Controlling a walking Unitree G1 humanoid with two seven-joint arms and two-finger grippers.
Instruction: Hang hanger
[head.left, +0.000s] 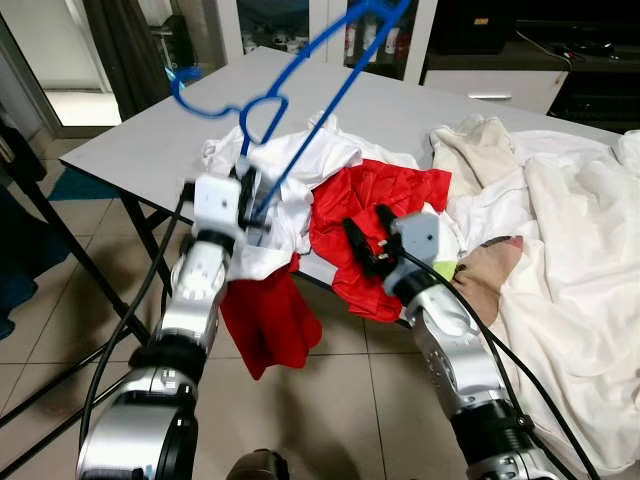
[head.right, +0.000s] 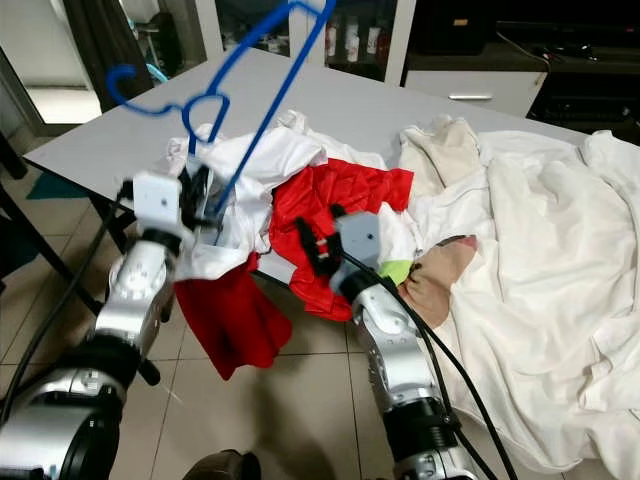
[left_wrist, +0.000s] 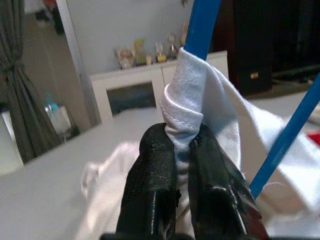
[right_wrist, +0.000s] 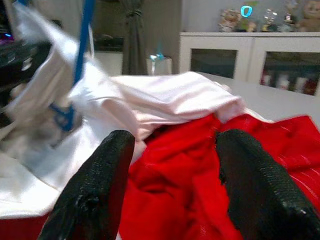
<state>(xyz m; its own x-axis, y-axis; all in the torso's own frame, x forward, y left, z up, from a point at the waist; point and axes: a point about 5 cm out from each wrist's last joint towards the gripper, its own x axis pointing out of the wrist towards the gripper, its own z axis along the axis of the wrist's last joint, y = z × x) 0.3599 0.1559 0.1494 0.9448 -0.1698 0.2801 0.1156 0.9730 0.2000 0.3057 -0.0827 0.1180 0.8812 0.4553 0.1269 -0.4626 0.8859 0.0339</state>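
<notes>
On one table (head.left: 140, 140) — one blue hanger (head.left: 300, 120), two tools: left (head.left: 248, 205), right (head.left: 368, 243).

A pile of shirts (head.left: 330, 195) lies on the table (head.left: 150, 140) edge, the hanger (head.left: 300, 90) above it, sheets (head.left: 570, 250) to the right.

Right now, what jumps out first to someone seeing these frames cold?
The blue hanger raised over the grey table, with the left gripper shut on white cloth at its base. Next, the red garment spilling off the table edge, the open right gripper just before it.
</notes>
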